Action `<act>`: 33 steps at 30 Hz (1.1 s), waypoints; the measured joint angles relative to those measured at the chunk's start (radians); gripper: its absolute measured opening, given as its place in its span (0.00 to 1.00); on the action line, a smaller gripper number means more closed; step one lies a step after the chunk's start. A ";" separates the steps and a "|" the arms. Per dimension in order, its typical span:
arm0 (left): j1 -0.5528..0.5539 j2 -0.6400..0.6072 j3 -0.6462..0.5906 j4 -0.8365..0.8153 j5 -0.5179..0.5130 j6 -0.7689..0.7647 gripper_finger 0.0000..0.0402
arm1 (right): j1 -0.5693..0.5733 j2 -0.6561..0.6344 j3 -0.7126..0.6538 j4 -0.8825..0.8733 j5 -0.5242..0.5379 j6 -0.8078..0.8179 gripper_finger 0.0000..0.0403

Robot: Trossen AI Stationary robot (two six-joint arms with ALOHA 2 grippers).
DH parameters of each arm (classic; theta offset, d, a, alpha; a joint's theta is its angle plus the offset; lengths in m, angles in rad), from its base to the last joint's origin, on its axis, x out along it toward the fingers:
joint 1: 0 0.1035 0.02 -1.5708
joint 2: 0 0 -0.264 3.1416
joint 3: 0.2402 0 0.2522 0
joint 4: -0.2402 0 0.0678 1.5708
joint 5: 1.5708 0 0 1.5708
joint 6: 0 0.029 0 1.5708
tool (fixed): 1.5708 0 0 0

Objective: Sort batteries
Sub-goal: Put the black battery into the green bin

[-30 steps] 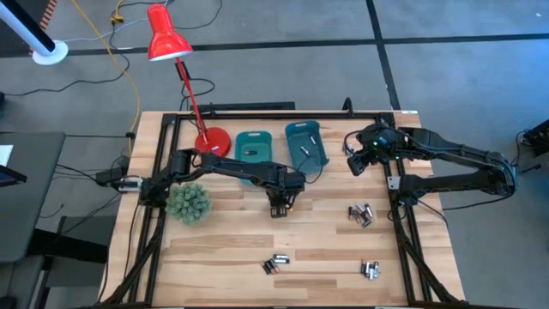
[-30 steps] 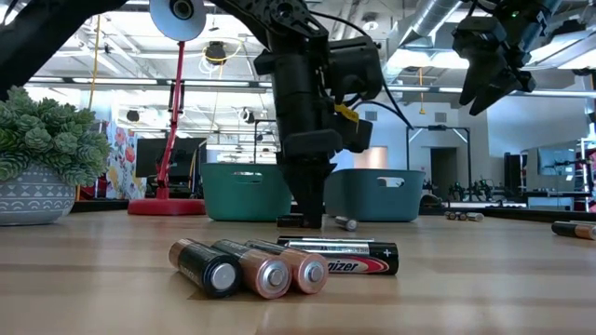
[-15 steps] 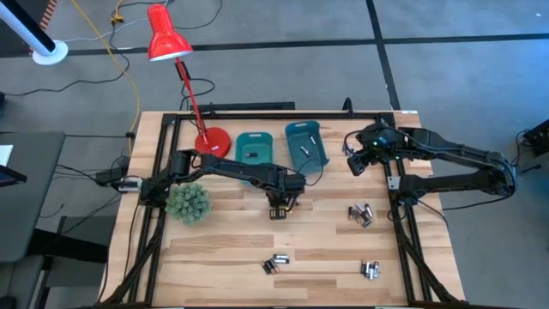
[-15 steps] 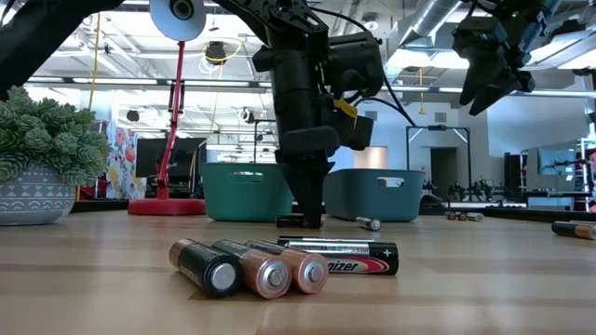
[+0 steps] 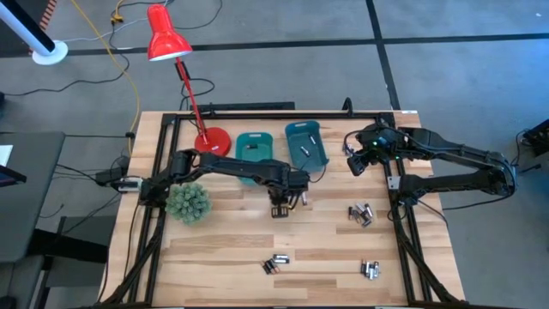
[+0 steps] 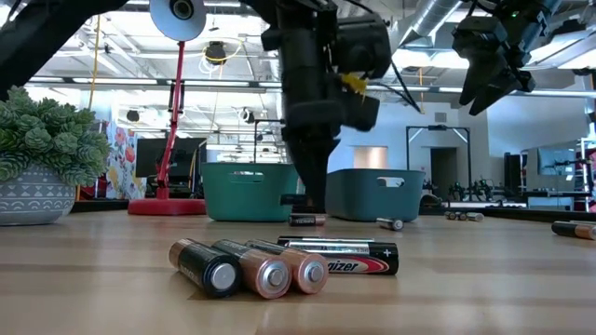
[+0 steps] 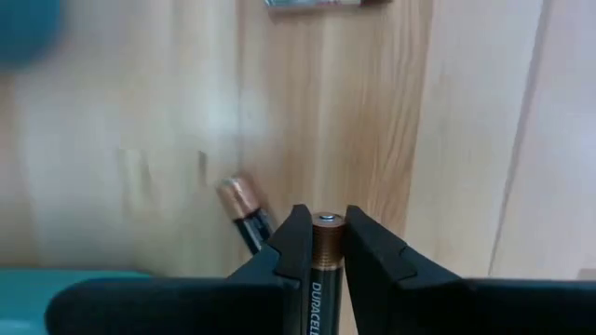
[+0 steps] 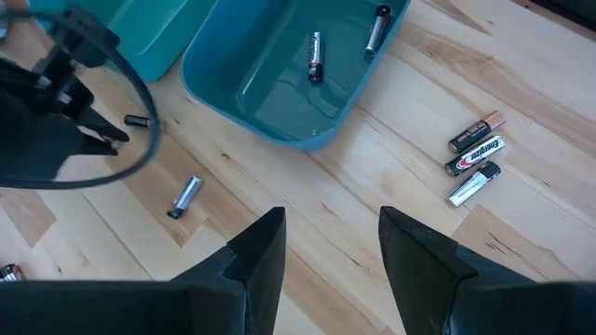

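held battery (image 7: 326,270) mostly hidden, far bin (image 7: 28,28) perhaps blurred

Light wooden table (image 5: 223,249) on grey floor (image 5: 257,77) crossed by dark seams. Red desk lamp (image 5: 167,43) at the table's far edge; yellow cable (image 5: 120,60) on floor beside lamp. Beyond the table: open workshop, exposed ceiling ducts (image 6: 438,19), strip lights.

Robotics lab or open workshop. Pale slatted wooden table (image 5: 223,249) in a black metal frame on a smooth grey floor, yellow cable (image 5: 120,64) trailing across the floor. Beyond: exposed silver ceiling ducts (image 6: 433,17), strip lighting, dark monitors (image 6: 559,160) on benches.
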 joint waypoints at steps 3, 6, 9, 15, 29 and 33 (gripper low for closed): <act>0.010 0.000 0.056 -0.048 -0.001 0.000 0.09 | 0.000 0.000 0.000 0.000 0.000 0.000 0.47; 0.035 -0.021 0.088 -0.067 0.000 0.007 0.09 | 0.000 0.000 0.000 0.000 0.000 0.001 0.47; 0.076 -0.077 0.084 -0.034 -0.001 0.023 0.09 | 0.000 0.000 0.000 0.000 0.000 0.004 0.47; 0.186 -0.184 0.023 -0.015 -0.017 0.065 0.09 | 0.000 0.000 0.000 0.000 0.000 0.004 0.47; 0.387 -0.278 -0.330 0.152 0.096 0.158 0.09 | -0.001 0.000 0.000 0.000 0.000 0.022 0.47; 0.434 -0.278 -0.389 0.216 0.144 0.201 0.09 | -0.001 0.000 0.000 0.001 0.000 0.062 0.47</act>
